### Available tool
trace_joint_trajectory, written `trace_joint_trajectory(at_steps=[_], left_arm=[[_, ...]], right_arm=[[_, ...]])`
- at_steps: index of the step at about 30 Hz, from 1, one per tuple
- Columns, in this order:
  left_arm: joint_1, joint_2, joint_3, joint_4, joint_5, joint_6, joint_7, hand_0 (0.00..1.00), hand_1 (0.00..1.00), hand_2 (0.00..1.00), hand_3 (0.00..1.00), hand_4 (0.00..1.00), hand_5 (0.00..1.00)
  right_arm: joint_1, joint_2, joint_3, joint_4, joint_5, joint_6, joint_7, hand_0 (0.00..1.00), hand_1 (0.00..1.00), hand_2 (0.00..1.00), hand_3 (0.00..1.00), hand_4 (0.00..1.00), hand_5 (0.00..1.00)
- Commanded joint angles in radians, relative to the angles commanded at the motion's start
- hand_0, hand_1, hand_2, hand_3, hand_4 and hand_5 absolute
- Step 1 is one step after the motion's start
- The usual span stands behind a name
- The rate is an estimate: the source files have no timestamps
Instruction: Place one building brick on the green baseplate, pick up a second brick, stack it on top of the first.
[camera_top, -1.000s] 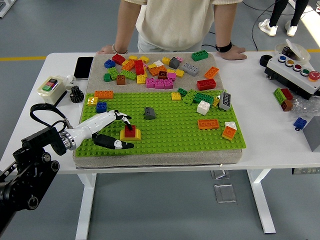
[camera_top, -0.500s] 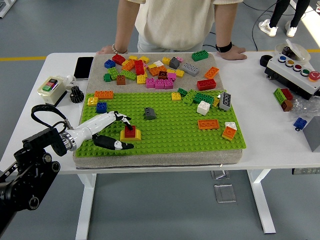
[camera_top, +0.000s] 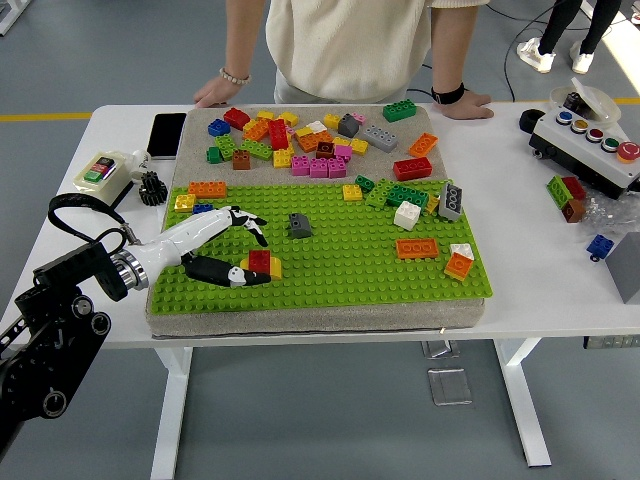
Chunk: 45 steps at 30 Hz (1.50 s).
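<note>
A red brick (camera_top: 260, 260) sits stacked on a yellow brick (camera_top: 272, 268) on the green baseplate (camera_top: 340, 275), near its front left. My left hand (camera_top: 246, 250) is open just left of this stack. Its fingers (camera_top: 245, 221) are spread above and behind the stack, and its thumb (camera_top: 232, 276) is raised off the plate in front of the yellow brick. The hand holds nothing. My right arm is not in view.
Several loose bricks (camera_top: 310, 145) lie on the grey mat behind the plate. A grey brick (camera_top: 299, 226), an orange brick (camera_top: 416, 248) and a white brick (camera_top: 406, 215) stand on the plate. A person's hands (camera_top: 215, 92) rest on the far edge. A phone (camera_top: 167, 135) and a button box (camera_top: 590, 135) lie at the sides.
My left hand has lifted its fingers off the red brick and drawn back up and to the left. The red-on-yellow stack stays in place. The person's hand at the far left shifted slightly.
</note>
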Motion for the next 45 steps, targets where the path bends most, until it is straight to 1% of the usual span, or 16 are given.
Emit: trace_joint_trajectory(at_steps=[5,6,11,12,15,17,18,23,24,35,36,39,41,42,45], left_arm=[[-0.003,-0.002,0.006,-0.002,-0.011,0.004,-0.002,0.998,0.898,0.845,0.581,0.998,0.521],[-0.004,-0.002,0.007,-0.001,-0.012,0.005,-0.002,0.998,0.874,0.828,0.618,0.998,0.523],[-0.009,-0.004,0.009,-0.003,-0.020,0.013,-0.005,0.998,0.874,0.828,0.618,0.998,0.523],[-0.010,-0.004,0.008,-0.004,-0.025,0.018,-0.006,0.998,0.841,0.802,0.718,0.998,0.509],[-0.014,-0.003,0.007,-0.006,-0.036,0.031,-0.009,0.998,0.841,0.802,0.718,0.998,0.509],[-0.021,-0.002,0.002,-0.003,-0.054,0.050,-0.010,0.998,0.841,0.802,0.718,0.998,0.509],[-0.025,-0.002,-0.002,-0.002,-0.061,0.056,-0.010,0.935,0.813,0.786,0.806,0.998,0.474],[-0.046,0.004,-0.019,0.013,-0.079,0.073,-0.014,0.935,0.813,0.786,0.806,0.998,0.474],[-0.050,0.005,-0.022,0.017,-0.081,0.075,-0.015,0.855,0.806,0.781,0.822,0.985,0.332],[-0.077,0.017,-0.050,0.068,-0.092,0.105,-0.028,0.840,0.795,0.779,0.817,0.968,0.317],[-0.080,0.018,-0.050,0.075,-0.096,0.110,-0.030,0.809,0.761,0.754,0.799,0.943,0.290],[-0.086,0.020,-0.052,0.088,-0.103,0.125,-0.033,0.809,0.761,0.754,0.799,0.943,0.290],[-0.089,0.022,-0.052,0.095,-0.115,0.143,-0.038,0.809,0.761,0.754,0.799,0.943,0.290],[-0.090,0.022,-0.053,0.096,-0.119,0.149,-0.040,0.738,0.704,0.636,0.610,0.663,0.140],[-0.090,0.022,-0.055,0.098,-0.128,0.164,-0.043,0.738,0.704,0.636,0.610,0.663,0.140]], right_arm=[[0.000,0.000,0.001,0.000,0.001,0.000,0.000,0.732,0.637,0.687,0.620,0.921,0.480],[0.000,0.000,0.000,0.000,0.002,-0.001,0.001,0.733,0.637,0.687,0.620,0.921,0.480],[0.000,0.000,0.002,0.000,0.003,-0.002,0.000,0.733,0.637,0.687,0.620,0.921,0.480],[-0.001,0.000,0.002,0.000,0.003,-0.002,0.000,0.734,0.637,0.687,0.620,0.921,0.479],[-0.001,0.000,0.002,0.000,0.004,-0.001,-0.001,0.734,0.637,0.687,0.620,0.921,0.479],[-0.001,-0.001,0.004,0.000,0.004,0.000,-0.001,0.734,0.637,0.687,0.620,0.921,0.479],[0.001,-0.001,0.004,0.000,0.006,0.000,0.000,0.735,0.637,0.687,0.620,0.921,0.479],[0.003,-0.002,0.007,0.000,0.007,0.003,-0.002,0.735,0.637,0.687,0.620,0.921,0.479],[0.003,-0.002,0.007,0.000,0.007,0.004,-0.002,0.735,0.637,0.686,0.620,0.921,0.479],[0.005,0.000,0.004,0.000,0.004,0.004,-0.004,0.735,0.637,0.687,0.620,0.920,0.478],[0.006,0.001,0.003,0.000,0.004,0.004,-0.004,0.735,0.637,0.686,0.620,0.920,0.478],[0.008,0.002,0.000,0.000,0.004,0.002,-0.003,0.735,0.637,0.686,0.620,0.920,0.478],[0.009,0.003,-0.001,0.000,0.004,0.001,-0.004,0.735,0.637,0.686,0.620,0.920,0.478],[0.008,0.003,-0.002,0.000,0.004,0.001,-0.004,0.735,0.637,0.686,0.621,0.920,0.478],[0.007,0.004,-0.003,0.000,0.004,0.001,-0.006,0.735,0.637,0.686,0.621,0.920,0.478]])
